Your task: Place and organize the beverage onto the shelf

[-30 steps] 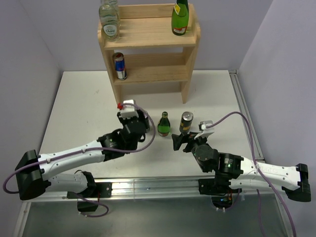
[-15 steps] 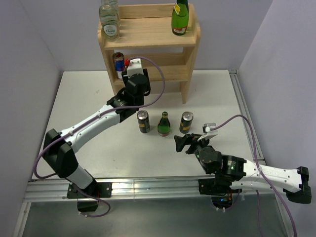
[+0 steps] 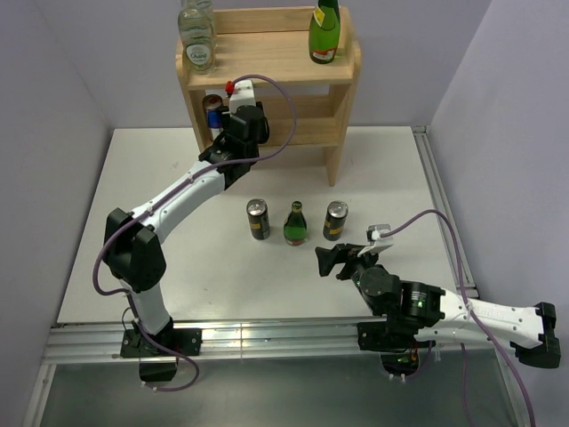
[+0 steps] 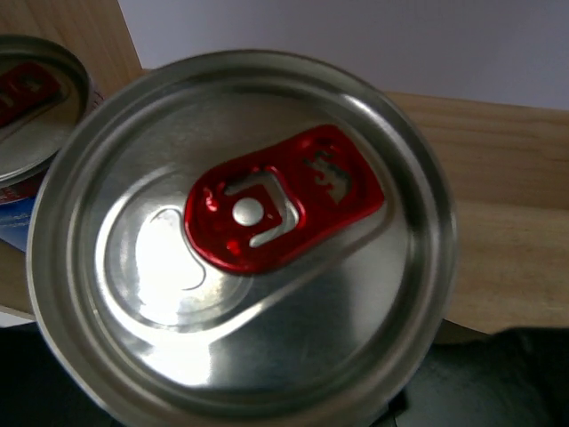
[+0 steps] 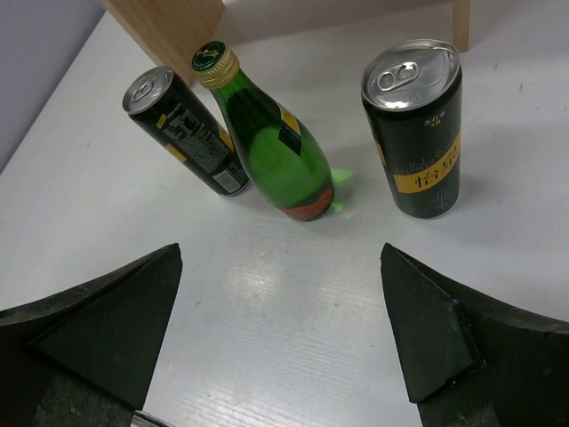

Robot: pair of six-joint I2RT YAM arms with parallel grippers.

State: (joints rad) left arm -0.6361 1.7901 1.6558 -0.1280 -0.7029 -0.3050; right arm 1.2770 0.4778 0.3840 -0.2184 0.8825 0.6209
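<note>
The wooden shelf [image 3: 267, 58] stands at the back of the table. My left gripper [image 3: 229, 111] reaches into its middle tier and is shut on a silver-topped can with a red tab [image 4: 240, 231]. This can fills the left wrist view and is hidden under the gripper in the top view. A blue can [image 3: 213, 114] stands just left of it on that tier and also shows in the left wrist view [image 4: 31, 98]. My right gripper [image 3: 342, 260] is open and empty, low over the table in front of the drinks [image 5: 284, 347].
A black can [image 3: 258, 219], a green bottle [image 3: 295, 224] and a black-and-gold can [image 3: 335, 221] stand in a row mid-table. The top tier holds clear bottles [image 3: 197, 40] at the left and a green bottle [image 3: 324, 31] at the right.
My left arm rose from the table beside the row of drinks and stretched to the shelf's middle tier, then went a little deeper. My right gripper drew back slightly toward the near edge.
</note>
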